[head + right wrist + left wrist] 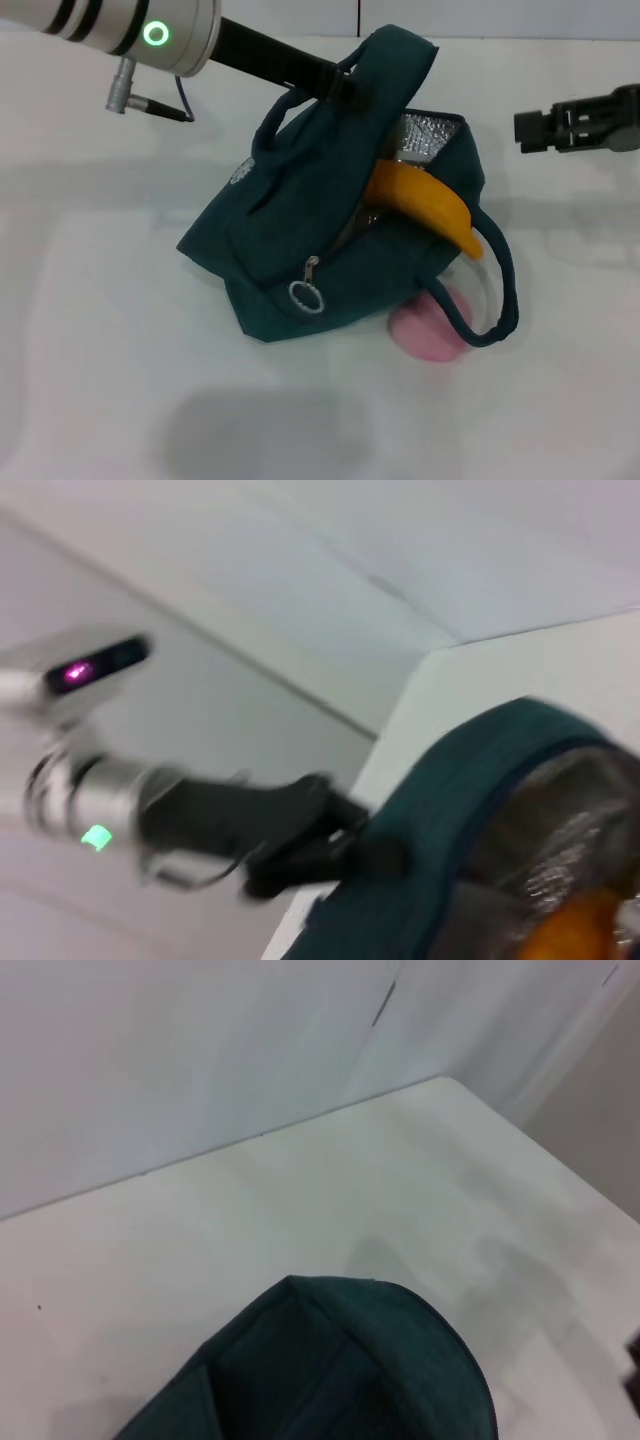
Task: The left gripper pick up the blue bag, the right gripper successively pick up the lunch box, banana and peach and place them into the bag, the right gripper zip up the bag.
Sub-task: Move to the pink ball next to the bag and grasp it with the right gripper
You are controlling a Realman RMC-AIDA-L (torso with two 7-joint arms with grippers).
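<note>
My head camera looks down on the blue bag (300,230). Both wrist cameras sit close, sharing its raised top edge and the far wall.

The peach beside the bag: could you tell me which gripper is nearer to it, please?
Right. The right gripper hovers apart to the right of the bag; the left gripper holds the blue bag at its top, farther away.

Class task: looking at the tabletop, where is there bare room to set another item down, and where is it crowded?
Bare table lies left of and in front of the blue bag. Crowded: the bag's open side, with banana sticking out, peach under a handle, and the left gripper holding the bag.
</note>
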